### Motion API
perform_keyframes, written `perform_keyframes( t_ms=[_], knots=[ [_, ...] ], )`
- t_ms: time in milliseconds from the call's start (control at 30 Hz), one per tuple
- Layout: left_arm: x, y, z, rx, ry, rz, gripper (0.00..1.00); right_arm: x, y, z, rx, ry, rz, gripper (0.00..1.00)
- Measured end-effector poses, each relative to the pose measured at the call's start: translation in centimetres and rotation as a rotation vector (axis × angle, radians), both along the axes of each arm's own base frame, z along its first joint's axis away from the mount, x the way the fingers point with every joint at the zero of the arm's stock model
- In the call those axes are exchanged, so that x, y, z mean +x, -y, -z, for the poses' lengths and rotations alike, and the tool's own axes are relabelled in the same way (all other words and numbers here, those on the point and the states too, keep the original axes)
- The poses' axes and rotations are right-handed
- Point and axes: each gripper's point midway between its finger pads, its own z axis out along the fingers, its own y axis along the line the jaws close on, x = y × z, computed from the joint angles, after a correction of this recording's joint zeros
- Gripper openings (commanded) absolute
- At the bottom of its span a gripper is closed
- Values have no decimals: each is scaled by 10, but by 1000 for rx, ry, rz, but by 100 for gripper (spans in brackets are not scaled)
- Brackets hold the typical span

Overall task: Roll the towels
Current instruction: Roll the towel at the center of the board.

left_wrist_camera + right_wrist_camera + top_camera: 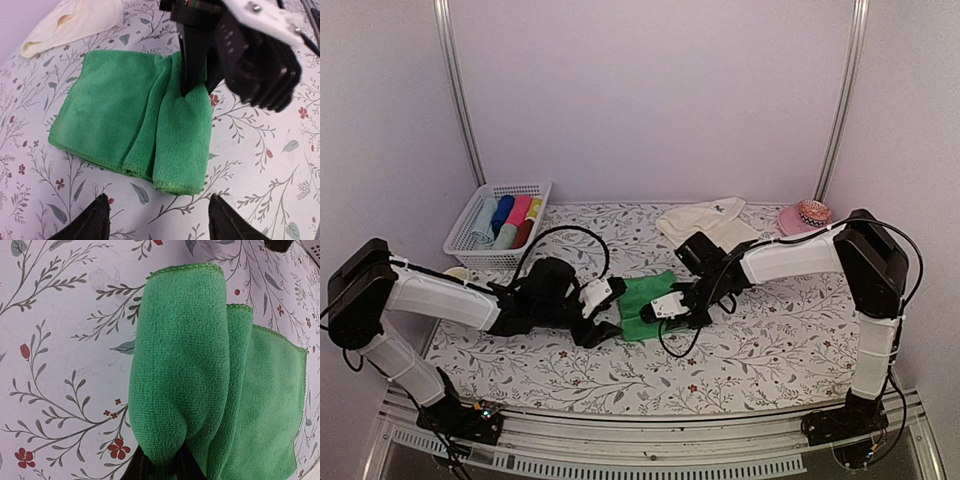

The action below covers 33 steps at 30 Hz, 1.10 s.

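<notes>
Green towel is lying near the middle of the worktop, partly rolled: a loose roll along one side, the rest lying flat. Right pincer is clenching on one end of that roll. Left pincer is hanging released just off the other end, with nothing between its fingers.

Risk, as I'm judging it: only one end is being held, so turning could be skewing the roll or letting it unwind, and a pull could be dragging the whole cloth. Both pincers are working close together, so a bump is possible.

Cream towel is lying unrolled by the far edge. Basket of coloured rolls is sitting in the far left corner, pink dish far right. Nothing is blocking.
</notes>
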Motion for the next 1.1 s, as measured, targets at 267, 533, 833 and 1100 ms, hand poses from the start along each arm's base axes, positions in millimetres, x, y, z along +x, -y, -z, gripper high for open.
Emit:
perform_keyframes(
  t_ms=[267, 533, 833, 1100],
  knots=[
    [-29, 18, -13, 50, 269, 77, 65, -2, -1, -3, -30, -197, 4, 7],
    [-43, 29, 11, 171, 386, 146, 62, -16, 6, -7, -68, -399, 2, 7],
    [-41, 42, 25, 257, 479, 166, 62, -32, 14, -7, -110, -533, -2, 8],
    [-40, 55, 20, 237, 532, 173, 62, -41, 20, -7, -129, -584, -3, 9]
  ],
)
